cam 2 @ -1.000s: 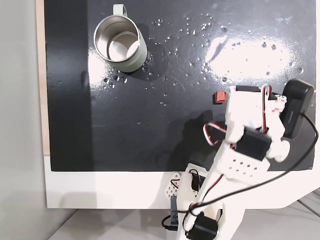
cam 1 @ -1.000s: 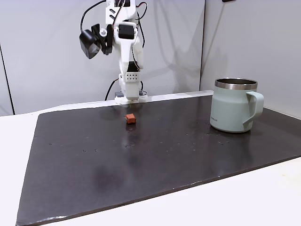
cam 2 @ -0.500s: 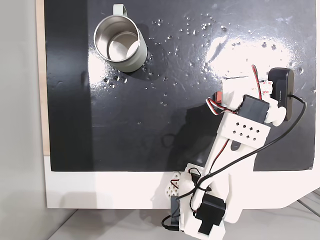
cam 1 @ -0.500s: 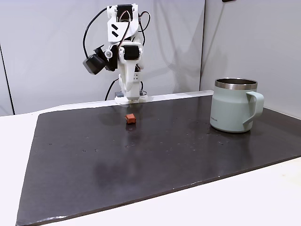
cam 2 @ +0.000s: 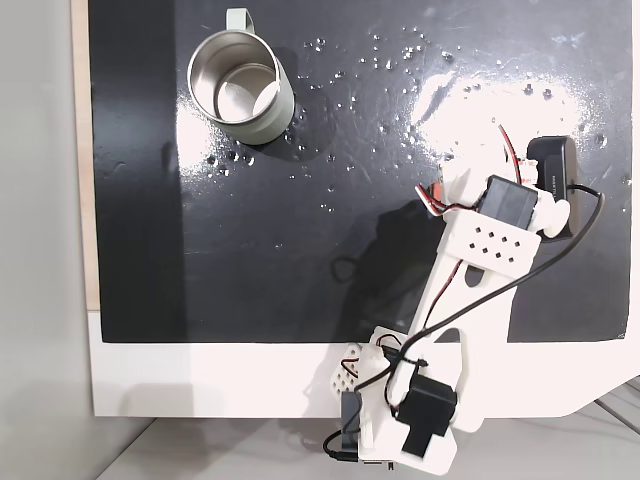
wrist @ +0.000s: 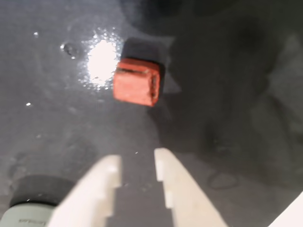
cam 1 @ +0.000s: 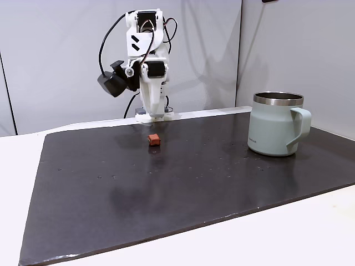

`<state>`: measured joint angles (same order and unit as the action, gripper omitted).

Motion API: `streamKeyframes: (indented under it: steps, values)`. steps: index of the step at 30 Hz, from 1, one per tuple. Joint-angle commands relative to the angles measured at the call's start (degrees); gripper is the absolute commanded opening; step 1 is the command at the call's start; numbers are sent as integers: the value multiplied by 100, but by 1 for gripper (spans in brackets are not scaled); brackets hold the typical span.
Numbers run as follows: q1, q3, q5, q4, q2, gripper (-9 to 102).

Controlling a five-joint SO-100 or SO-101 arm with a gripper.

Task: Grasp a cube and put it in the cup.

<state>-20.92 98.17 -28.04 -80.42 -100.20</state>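
While the gripper (wrist: 137, 163) hangs with its two fingers a little apart, holding nothing, the cube (wrist: 137, 87) sits on the dark mat (wrist: 227, 109), just ahead at 12 o'clock.

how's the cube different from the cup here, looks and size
The cube is tiny, rust-red and blocky; the cup is far bigger, pale green, round, with a handle and bare steel rim. The cube is solid; the cup is hollow and open-topped. Both rest on the dark mat.
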Motion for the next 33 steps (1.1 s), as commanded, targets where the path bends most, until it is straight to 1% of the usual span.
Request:
streamKeyframes:
  steps: [1, 3, 8, 33]
  values:
    - [-79, -229, -44, -79, 9, 19]
    - [-114, -237, -53, -97, 44, 22]
    - [-149, -246, -53, -114, 97, 23]
    - [-237, -237, -167, 448, 1327, 23]
